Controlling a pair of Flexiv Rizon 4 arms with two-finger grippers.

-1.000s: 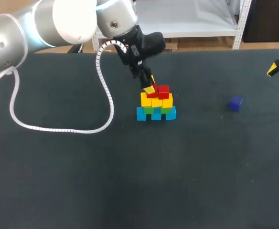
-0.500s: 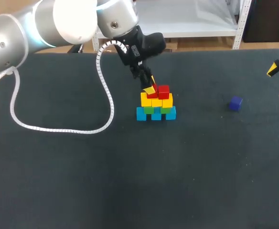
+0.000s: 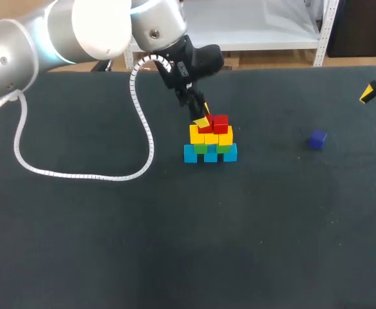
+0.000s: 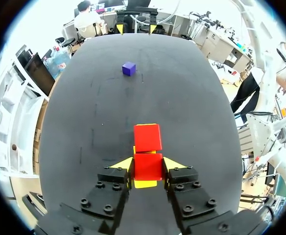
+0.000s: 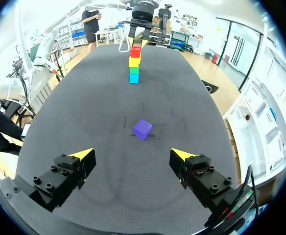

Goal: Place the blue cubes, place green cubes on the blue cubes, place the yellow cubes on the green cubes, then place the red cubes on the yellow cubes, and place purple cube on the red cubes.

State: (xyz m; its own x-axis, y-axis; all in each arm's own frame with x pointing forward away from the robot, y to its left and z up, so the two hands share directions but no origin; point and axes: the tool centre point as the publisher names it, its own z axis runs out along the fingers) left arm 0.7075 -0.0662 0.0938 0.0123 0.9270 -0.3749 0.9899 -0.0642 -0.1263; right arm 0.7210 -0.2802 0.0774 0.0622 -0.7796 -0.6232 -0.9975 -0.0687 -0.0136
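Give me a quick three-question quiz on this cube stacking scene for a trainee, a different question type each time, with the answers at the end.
1. True or false: the purple cube sits on top of the cube stack.
2. Which colour of cube is the left hand shut on? A yellow, B red, C blue.
3. Fill in the blank: the right hand, hanging over the table near the purple cube, is ____ (open or shut).

Key:
1. False. It lies alone on the table, apart from the stack.
2. B, the red cube.
3. Open.
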